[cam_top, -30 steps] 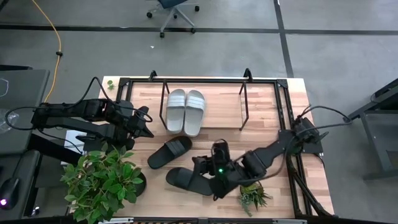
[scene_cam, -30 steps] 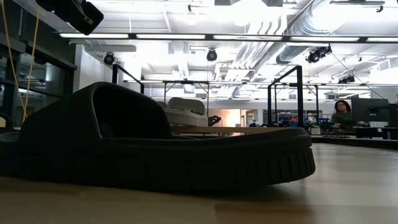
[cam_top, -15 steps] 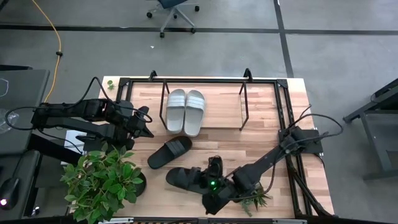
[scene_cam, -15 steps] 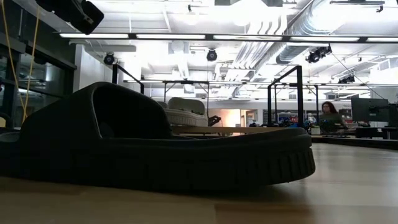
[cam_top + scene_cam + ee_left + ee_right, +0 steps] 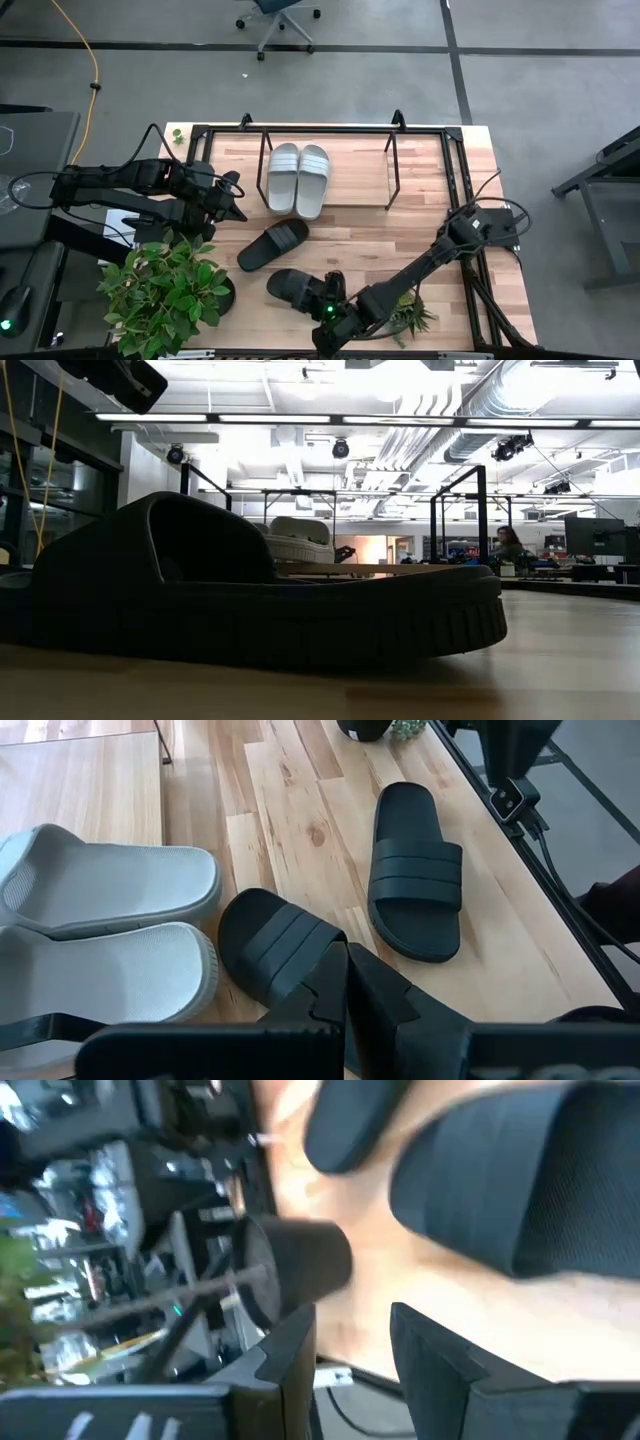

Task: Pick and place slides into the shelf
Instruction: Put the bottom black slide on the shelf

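Wood tabletop [image 5: 420, 215] with grey floor all round, plants at the near edge, that's my workspace. Grey pair [image 5: 298, 178] already sits side by side in the shelf [image 5: 392, 165]; two black slides are out on the bare wood. One black slide [image 5: 273, 244] lies just in front of the shelf, the other black slide [image 5: 291, 288] is near the front edge, and my right gripper [image 5: 325, 318] is well above its end, fingers apart with nothing between them in the wrist cam. Left gripper [image 5: 232, 199] waits by the shelf's left end, fingers closed and empty.

My guess is these are light moulded foam, a bit squishy, matte so not slippery, nothing to break. I'd pinch the wide strap or a side wall of the sole; the strap may flex.
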Tool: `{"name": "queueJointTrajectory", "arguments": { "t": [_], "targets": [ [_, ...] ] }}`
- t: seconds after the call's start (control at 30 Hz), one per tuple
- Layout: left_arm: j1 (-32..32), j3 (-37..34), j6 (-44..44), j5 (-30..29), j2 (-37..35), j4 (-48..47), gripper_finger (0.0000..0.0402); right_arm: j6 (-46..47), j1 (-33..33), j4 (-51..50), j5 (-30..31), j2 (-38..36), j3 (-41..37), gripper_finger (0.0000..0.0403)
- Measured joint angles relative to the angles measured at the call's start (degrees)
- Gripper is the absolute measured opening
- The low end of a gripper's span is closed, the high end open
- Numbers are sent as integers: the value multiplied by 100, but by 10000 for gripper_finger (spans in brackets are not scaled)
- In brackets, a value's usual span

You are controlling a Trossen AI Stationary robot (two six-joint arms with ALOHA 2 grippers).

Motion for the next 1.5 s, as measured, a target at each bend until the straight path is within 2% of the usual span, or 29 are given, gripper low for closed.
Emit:
{"name": "queueJointTrajectory", "arguments": {
  "t": [0.17, 0.73, 0.87, 1.5],
  "targets": [
    [0, 0, 0, 1, -1, -1, 1, 1, -40, -21, -193, 103, 0, 122],
    [0, 0, 10, 0, -1, -4, 1, 59, -321, -1097, -1037, 163, 0, 122],
    [0, 0, 24, 2, -1, -6, 1, 50, -388, -1010, -1260, 289, 0, 122],
    [0, 0, 149, 176, -2, -30, 1, 46, -519, -368, -1431, 678, -2, 122]
  ]
}}
